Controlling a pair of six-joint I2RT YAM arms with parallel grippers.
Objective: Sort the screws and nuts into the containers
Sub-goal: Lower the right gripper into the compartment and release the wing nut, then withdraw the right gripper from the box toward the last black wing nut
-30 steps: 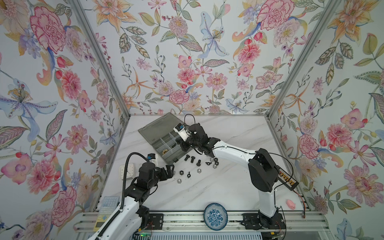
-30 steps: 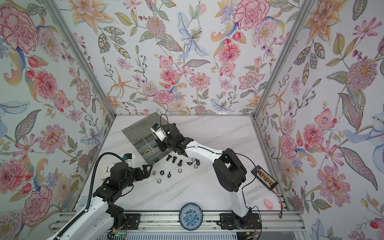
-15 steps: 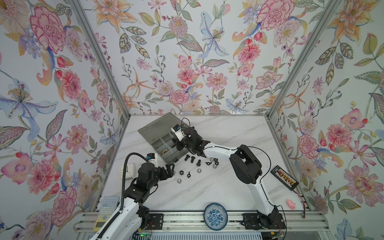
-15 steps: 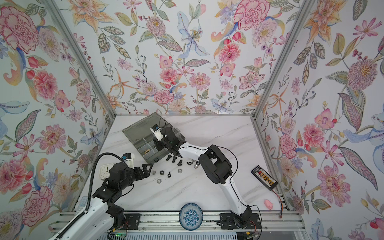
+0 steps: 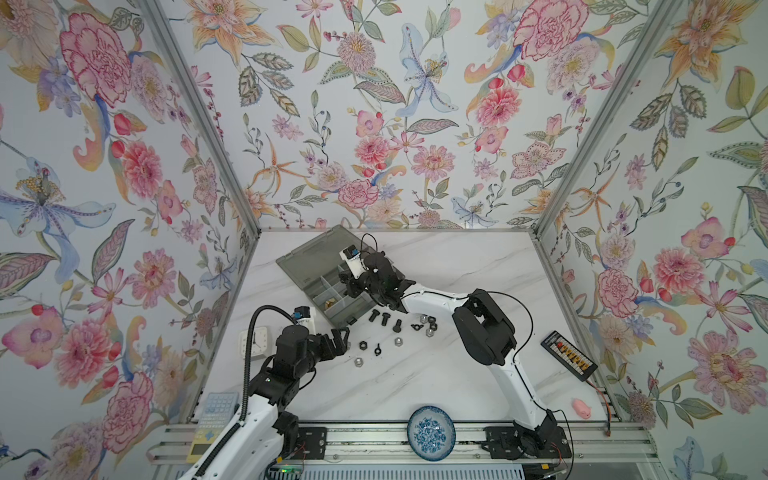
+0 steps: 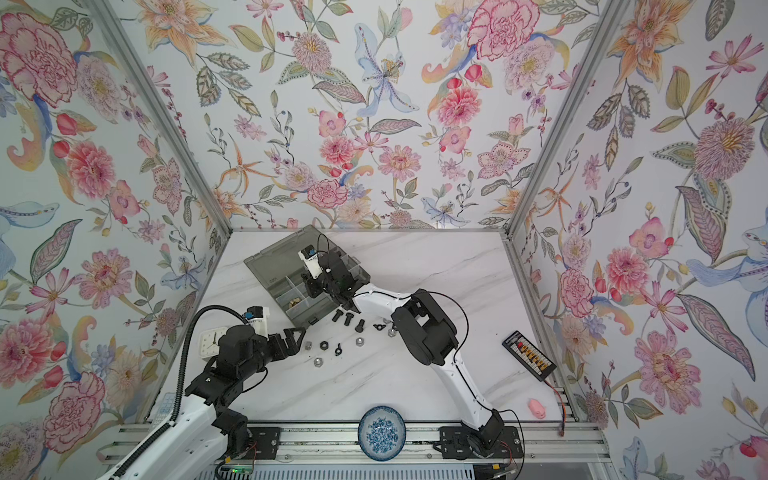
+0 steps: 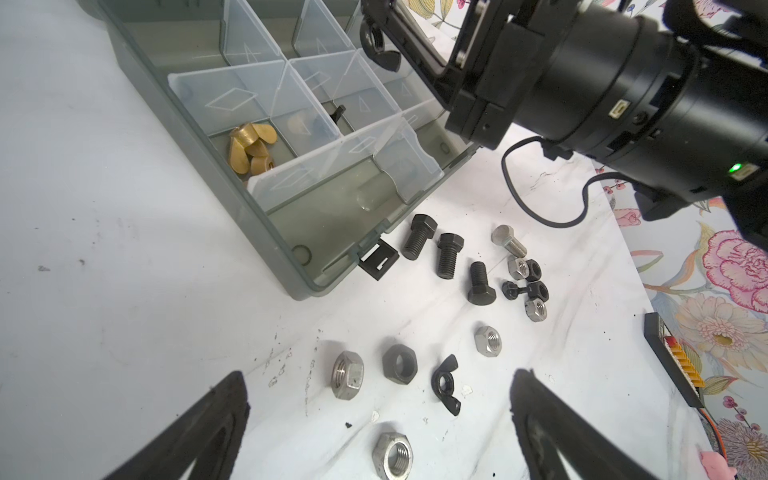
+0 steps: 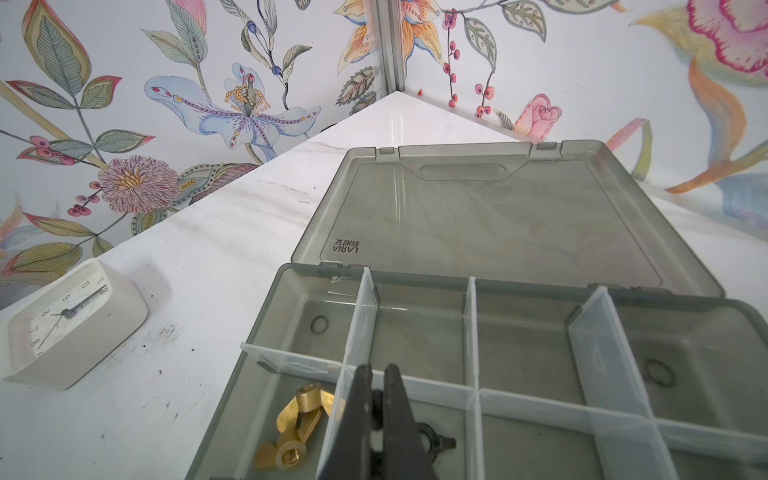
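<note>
The right pincer (image 8: 377, 376) pinches a black wing nut (image 7: 377, 46) and holds it above the box (image 8: 415, 332). It is near the compartment where a second wing nut (image 8: 434, 440) lies, next to the brass wing nuts (image 8: 295, 428). I judge that it wants to put like with like. The left pincer (image 7: 380, 371) stands wide and low over the loose nuts (image 7: 399, 365), probably ready to take one. The screws (image 7: 446, 253) lie just beside the box, not yet sorted. The worktop (image 5: 415, 374) is white marble with dark specks. Flowered walls (image 5: 374, 104) enclose it on three sides.
</note>
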